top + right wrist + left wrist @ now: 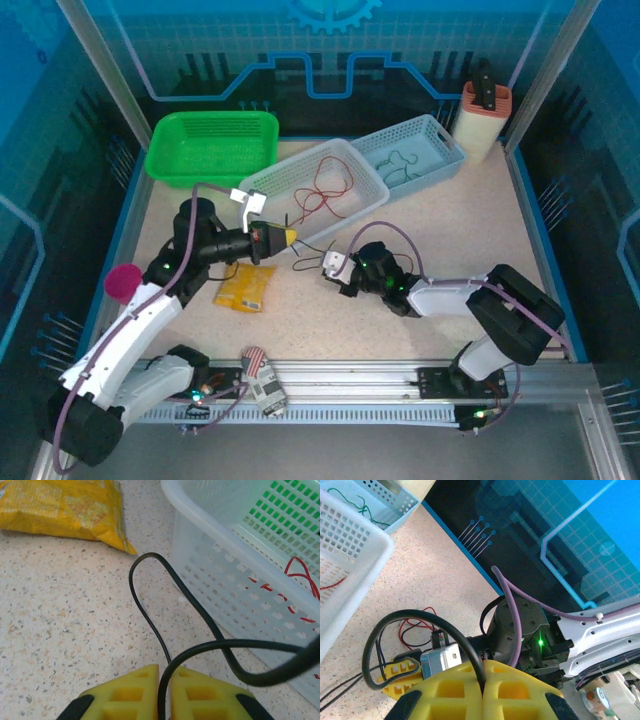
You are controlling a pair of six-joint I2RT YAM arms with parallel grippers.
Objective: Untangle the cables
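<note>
Left arm reaches forward; left tool point(482, 682) is pinched shut on the black cable point(410, 613), which loops just ahead of it. Right arm folds leftward, low over the counter point(450, 230); right tool point(164, 680) clamps that cable too, basket point(225, 565) ahead-right.

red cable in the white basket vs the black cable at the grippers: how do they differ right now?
Colour: the red cable is red, the black cable black.
Place: the red cable lies inside the white basket; the black cable is outside it, over the table.
Grip: the red cable is untouched; the black cable is pinched by the left gripper and the right gripper.
Shared: both are loose, loopy strands.
</note>
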